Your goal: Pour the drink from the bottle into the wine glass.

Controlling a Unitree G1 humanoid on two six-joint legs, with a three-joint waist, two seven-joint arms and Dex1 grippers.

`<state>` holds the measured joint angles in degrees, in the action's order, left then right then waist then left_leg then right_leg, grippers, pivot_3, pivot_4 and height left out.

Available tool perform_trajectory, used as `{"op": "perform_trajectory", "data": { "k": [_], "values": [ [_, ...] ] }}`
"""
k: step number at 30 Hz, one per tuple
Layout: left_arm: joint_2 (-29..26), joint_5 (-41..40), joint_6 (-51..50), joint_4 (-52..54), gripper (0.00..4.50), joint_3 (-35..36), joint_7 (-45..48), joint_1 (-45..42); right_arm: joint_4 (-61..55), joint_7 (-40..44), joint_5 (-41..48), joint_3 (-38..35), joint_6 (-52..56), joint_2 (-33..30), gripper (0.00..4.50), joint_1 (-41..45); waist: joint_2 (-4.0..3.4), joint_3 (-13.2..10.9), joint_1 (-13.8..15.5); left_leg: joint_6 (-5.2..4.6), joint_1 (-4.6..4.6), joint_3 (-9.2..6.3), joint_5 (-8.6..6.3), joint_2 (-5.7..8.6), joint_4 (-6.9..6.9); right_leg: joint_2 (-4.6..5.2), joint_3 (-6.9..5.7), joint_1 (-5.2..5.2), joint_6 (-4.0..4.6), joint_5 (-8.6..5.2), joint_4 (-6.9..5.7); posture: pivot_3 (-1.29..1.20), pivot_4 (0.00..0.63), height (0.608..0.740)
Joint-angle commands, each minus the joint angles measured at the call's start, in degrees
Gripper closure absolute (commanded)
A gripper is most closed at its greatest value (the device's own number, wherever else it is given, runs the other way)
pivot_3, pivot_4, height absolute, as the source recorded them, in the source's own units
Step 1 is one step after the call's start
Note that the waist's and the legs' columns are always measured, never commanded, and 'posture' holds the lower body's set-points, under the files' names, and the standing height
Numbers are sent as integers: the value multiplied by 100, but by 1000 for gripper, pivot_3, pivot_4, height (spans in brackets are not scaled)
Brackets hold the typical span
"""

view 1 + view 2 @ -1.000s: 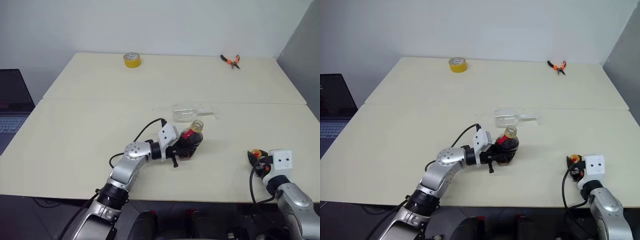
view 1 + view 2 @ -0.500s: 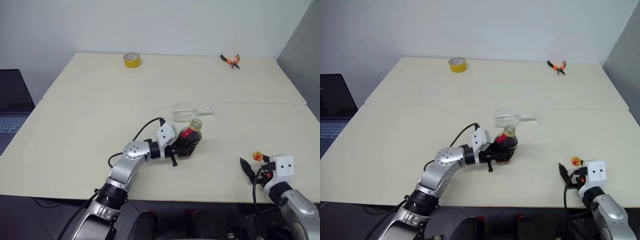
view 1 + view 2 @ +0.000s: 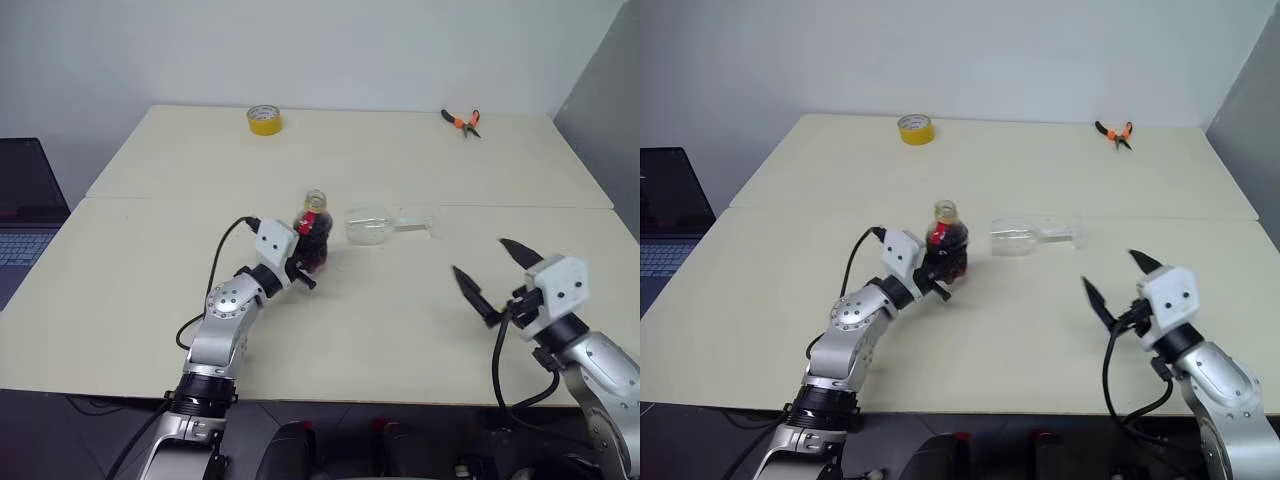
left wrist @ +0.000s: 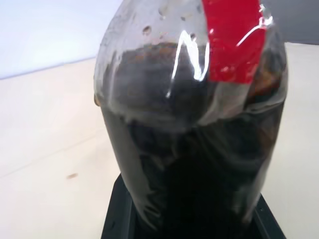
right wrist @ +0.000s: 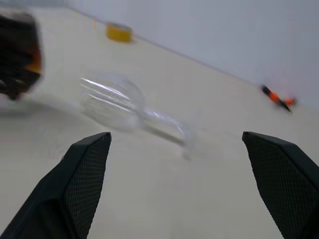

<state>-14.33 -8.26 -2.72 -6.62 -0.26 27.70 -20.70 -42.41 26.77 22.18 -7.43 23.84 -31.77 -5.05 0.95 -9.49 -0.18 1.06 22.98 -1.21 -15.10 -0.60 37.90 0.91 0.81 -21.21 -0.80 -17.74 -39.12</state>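
Pale cream table (image 3: 130, 300), two tops butted together, white wall behind. Nearest, the right gripper (image 3: 494, 273) hung above the near right part of the table with its black fingers (image 5: 82, 172) spread wide and nothing between them, aimed toward the wine glass (image 3: 385, 224). That glass lay on its side mid-table, bowl toward the bottle, stem and foot pointing right; it was well apart from the right gripper and not touched. Thin clear glass, likely fragile and prone to roll; the stem or lower bowl looked the safest hold for righting it. Just left of the glass, the left gripper (image 3: 300, 268) was clamped on the lower body of the bottle (image 3: 312, 238), held upright, mouth uncapped. Its dark drink (image 4: 199, 164) filled most of it; soft ribbed plastic, probably slippery, could buckle if squeezed. Farther back: yellow tape roll (image 3: 263, 119) and orange-handled pliers (image 3: 462, 122).
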Motion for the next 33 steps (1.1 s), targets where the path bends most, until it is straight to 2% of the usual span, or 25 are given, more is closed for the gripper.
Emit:
{"op": "perform_trajectory", "data": {
  "k": [1, 6, 11, 14, 19, 24, 25, 33],
  "values": [
    [4, 223, 608, -469, 3838, 419, -691, -225, -299, 413, 440, 724, 540, -130, 0, 624, 1, -1, -4, 0, -2, -1, 0, -1, 0, -1, 0, 1, 0, 0, 0, 0, 150, 740],
    [79, 259, 949, -1333, 3838, 683, -1192, -558, 255, 500, 276, 1338, 583, 76, 0, 1514, 18, -7, 28, -1, 4, -4, 0, 10, 6, 8, -5, 0, -1, 1, 2, 0, 150, 740],
    [75, 285, 1244, -1873, 3851, 779, -1387, -795, 486, 572, 193, 1651, 573, 179, 0, 1893, 35, -10, 51, 0, 16, -5, 0, 14, 7, 16, -10, -8, -2, 2, 6, 0, 150, 740],
    [56, 355, 1620, -2594, 3851, 868, -1613, -1139, 711, 660, 31, 1971, 501, 329, 0, 2158, 35, -10, 25, 0, 11, -6, 0, 12, 7, 14, -12, -9, -1, 2, -1, 0, 150, 740],
    [75, 394, 2067, -3410, 3852, 916, -1945, -1456, 829, 737, -75, 2052, 472, 406, 0, 2237, 36, -9, 18, 0, 11, -8, 0, 12, 7, 13, -17, -9, -1, 2, -5, 0, 150, 740],
    [180, 329, 2233, -3561, 3852, 902, -1950, -1471, 802, 769, -116, 2072, 498, 424, 0, 2224, 38, -8, 13, 1, 10, -4, 1, 11, 7, 15, -13, -9, -1, 3, -2, 0, 150, 740],
    [209, 285, 2232, -3464, 3130, 892, -1883, -1396, 782, 764, -110, 2073, 516, 426, 0, 2220, 38, -8, 13, 0, 10, -5, 1, 11, 7, 15, -14, -9, -1, 3, -3, 0, 150, 740],
    [289, 137, 1725, -1874, 659, 787, -1649, -321, 566, 731, -66, 2040, 624, 364, 0, 2129, 38, -8, 9, 2, 9, -3, 1, 10, 7, 16, -10, -9, -1, 3, -4, 0, 150, 740]
  ]
}}
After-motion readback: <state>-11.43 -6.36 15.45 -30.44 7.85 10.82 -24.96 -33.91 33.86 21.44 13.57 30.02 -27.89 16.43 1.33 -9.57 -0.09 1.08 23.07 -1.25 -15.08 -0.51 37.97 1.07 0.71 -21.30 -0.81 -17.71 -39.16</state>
